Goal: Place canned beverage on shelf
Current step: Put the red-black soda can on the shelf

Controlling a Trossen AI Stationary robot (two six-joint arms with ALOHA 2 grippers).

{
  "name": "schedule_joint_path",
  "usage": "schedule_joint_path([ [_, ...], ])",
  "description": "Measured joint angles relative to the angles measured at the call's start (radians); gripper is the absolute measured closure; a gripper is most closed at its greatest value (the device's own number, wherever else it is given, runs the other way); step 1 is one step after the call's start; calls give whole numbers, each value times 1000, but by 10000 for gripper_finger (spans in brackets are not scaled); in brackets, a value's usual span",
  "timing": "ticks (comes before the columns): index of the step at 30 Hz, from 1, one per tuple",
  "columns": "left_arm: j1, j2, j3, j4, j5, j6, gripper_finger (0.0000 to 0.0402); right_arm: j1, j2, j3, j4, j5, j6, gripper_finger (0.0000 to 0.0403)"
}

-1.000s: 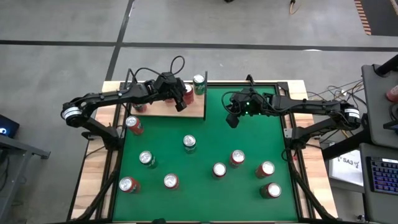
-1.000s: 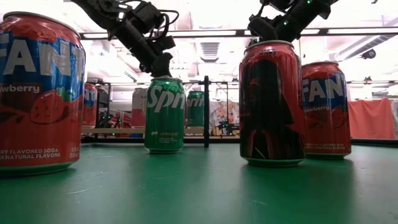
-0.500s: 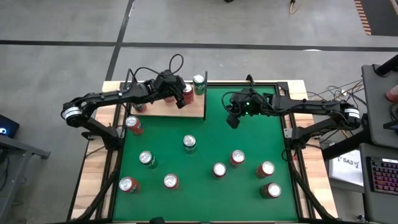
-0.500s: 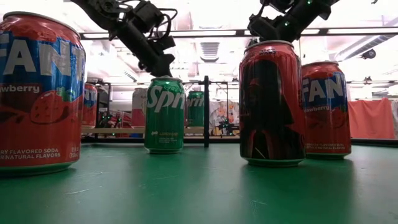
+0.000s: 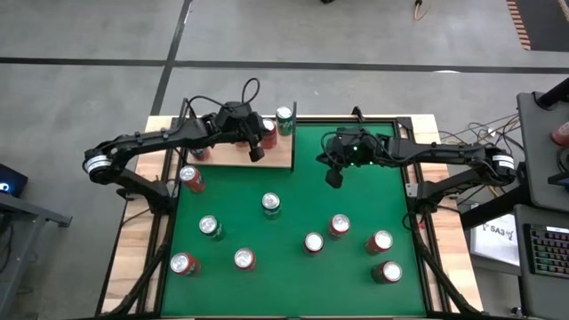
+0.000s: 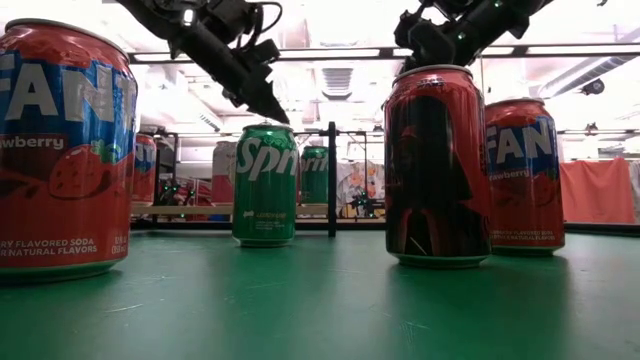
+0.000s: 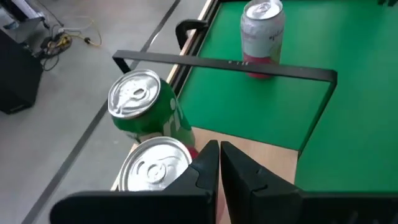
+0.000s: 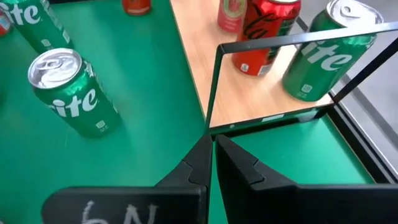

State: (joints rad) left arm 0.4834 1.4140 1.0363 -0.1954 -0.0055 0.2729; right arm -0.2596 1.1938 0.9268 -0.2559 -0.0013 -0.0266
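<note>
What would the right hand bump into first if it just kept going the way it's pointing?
Probably the thin black metal rod frame at the edge of the pale wood shelf: the shut right hand points almost straight at its upright. Depth is unclear, so it might slip just past.

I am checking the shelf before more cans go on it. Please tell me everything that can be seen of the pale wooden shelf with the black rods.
The pale wooden shelf is a flat rectangular panel lying at the far left corner of the green felt table. A thin black metal frame rises upright at its edge. Standing on it are a green can, a red can and at least one more can. The shut left gripper is over its front part, not visibly touching.
</note>
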Motion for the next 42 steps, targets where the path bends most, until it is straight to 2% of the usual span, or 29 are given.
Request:
schedule_joint_path([
  [15, 6, 26, -11, 14, -15, -1, 402, 0, 0, 0, 4, 1, 26, 390],
  [27, 7, 63, -9, 16, -87, -24, 402, 0, 0, 0, 4, 1, 27, 390],
  [42, 21, 64, -10, 40, -93, -74, 402, 0, 0, 0, 4, 2, 34, 390],
])
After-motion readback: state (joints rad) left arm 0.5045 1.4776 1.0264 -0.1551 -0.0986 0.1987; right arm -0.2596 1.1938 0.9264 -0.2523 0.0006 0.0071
